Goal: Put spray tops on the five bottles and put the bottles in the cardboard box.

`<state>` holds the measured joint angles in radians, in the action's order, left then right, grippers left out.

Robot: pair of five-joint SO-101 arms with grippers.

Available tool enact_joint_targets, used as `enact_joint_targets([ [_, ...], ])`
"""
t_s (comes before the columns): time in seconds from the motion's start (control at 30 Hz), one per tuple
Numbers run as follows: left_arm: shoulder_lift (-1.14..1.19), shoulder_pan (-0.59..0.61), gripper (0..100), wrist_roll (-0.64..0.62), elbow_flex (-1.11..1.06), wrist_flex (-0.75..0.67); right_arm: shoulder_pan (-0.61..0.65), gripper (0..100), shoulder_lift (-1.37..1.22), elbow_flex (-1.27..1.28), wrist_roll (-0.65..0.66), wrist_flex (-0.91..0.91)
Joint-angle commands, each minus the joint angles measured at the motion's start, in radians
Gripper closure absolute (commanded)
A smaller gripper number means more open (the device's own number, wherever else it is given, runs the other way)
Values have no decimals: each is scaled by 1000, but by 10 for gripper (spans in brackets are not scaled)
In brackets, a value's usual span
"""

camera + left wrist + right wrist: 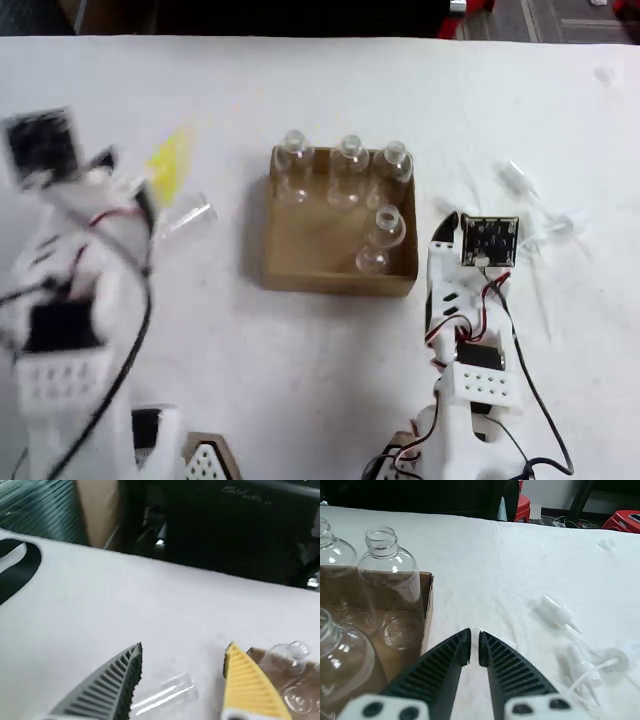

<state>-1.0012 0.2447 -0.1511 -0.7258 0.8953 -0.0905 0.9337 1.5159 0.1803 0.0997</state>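
Standing in the cardboard box [300, 250] are four bottles [350, 170] (no tops on any), while the fifth bottle [162, 695] lies on the table [300, 380] in front of the left gripper [184, 650], fingers spread wide. Beside the box, the right gripper [474, 642] is pinched to a narrow slit holding nothing, spray tops [555, 611] loose nearby.

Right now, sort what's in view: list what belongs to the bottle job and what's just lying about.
Job: brown cardboard box; four clear uncapped plastic bottles inside it; fifth clear bottle lying on the white table; loose white spray tops.
Lying about: black curved strap; red objects behind the table.
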Motion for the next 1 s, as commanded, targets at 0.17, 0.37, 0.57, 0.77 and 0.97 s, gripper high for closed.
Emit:
enact_joint_targets([
  [0.17, -228, 206, 755, -132, -120, 316, 4, 978, -2, -37, 12, 24],
  [0.37, -64, 216, 752, -302, -158, 315, 4, 978, -4, -34, 12, 24],
  [0.57, 151, 237, 752, -465, -164, 126, 5, 978, -4, -32, 12, 22],
  [0.77, 213, 248, 741, -671, -160, 180, 27, 978, -5, -31, 12, 22],
  [0.97, 222, 251, 636, -832, -166, 112, 28, 978, -5, -23, 12, 22],
])
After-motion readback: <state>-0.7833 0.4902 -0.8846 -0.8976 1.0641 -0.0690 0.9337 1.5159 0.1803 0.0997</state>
